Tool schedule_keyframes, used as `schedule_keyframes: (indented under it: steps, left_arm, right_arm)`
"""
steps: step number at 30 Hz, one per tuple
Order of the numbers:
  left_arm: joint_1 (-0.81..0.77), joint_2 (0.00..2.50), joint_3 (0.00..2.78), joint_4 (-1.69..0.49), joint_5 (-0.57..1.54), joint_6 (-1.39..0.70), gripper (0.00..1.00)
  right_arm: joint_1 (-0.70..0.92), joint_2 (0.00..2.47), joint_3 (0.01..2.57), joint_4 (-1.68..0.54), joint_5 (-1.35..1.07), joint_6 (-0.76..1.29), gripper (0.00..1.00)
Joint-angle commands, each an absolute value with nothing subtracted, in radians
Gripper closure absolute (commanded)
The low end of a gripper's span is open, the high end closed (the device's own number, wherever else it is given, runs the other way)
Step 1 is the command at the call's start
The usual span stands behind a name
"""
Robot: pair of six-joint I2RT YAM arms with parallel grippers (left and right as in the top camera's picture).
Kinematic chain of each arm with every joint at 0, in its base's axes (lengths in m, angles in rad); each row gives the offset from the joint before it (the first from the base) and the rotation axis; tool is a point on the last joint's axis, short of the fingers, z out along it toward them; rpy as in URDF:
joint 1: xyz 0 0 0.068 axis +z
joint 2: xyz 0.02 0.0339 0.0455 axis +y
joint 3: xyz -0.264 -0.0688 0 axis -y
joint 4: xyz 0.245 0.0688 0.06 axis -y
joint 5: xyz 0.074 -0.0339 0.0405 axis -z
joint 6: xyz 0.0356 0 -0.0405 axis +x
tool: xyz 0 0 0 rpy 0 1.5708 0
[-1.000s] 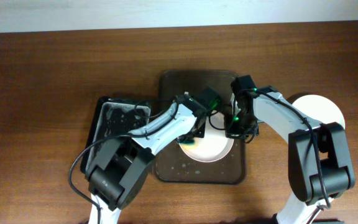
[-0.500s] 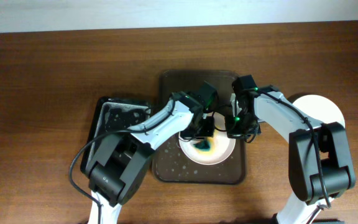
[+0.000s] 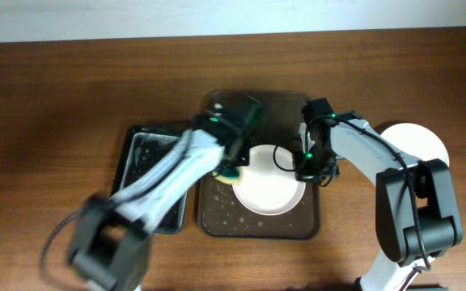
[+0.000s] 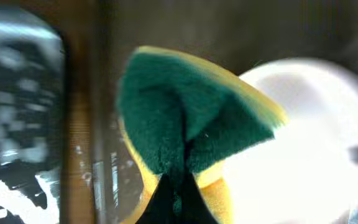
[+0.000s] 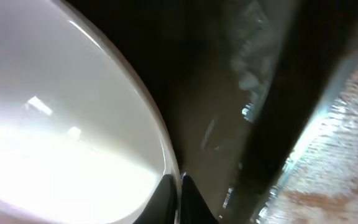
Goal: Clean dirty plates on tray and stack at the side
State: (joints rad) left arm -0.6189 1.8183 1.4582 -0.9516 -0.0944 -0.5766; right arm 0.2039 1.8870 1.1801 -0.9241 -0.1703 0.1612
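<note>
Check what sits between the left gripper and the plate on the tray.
A green-yellow sponge, pinched in the left gripper, sits at the left edge of the plate. The left wrist view shows it best; overhead it is blurred.

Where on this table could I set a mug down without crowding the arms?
Bare wood left of the black tray and along the back behind the brown tray. It is crowded: plate, sponge, left arm. The right arm spans the gap toward the side plate.

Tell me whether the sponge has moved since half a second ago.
Yes. The sponge went left, from the plate middle to its left rim, nearer the black tray.
</note>
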Motion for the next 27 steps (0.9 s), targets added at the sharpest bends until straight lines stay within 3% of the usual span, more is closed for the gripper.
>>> schedule_keyframes:
  steps: [1,4,6,11,15,19,25,26,27]
  left_arm:
    - [-0.559,1.545,1.463,-1.053,-0.215,-0.559,1.0]
    - [-0.48,1.444,1.43,-1.203,-0.369,-0.559,1.0]
    - [-0.415,1.444,1.319,-1.161,-0.328,-0.547,1.0]
    - [-0.184,1.444,1.013,-0.862,-0.001,-0.39,1.0]
    - [-0.139,1.444,0.945,-0.828,0.005,-0.386,1.0]
    - [-0.139,1.433,0.983,-0.821,0.062,-0.36,0.91]
    - [-0.139,1.332,1.062,-0.862,0.124,-0.342,0.67]
    - [-0.139,1.33,1.062,-0.88,0.181,-0.342,0.57]
    - [-0.139,1.33,1.062,-0.888,0.186,-0.341,0.36]
  right_arm:
    - [0.198,1.779,1.173,-0.95,-0.096,0.162,0.96]
    - [0.26,1.576,1.173,-0.973,-0.022,0.163,0.96]
    - [0.373,1.449,1.173,-0.985,0.178,0.193,0.96]
    - [0.678,1.281,1.173,-1.038,0.668,0.256,0.96]
    - [0.805,1.265,1.173,-1.093,0.794,0.282,0.96]
    - [0.915,1.265,1.173,-1.157,0.929,0.299,0.96]
    - [1.033,1.265,1.173,-1.232,1.052,0.403,0.96]
    - [1.054,1.265,1.173,-1.231,1.103,0.403,0.96]
    - [1.063,1.265,1.173,-1.231,1.143,0.402,0.96]
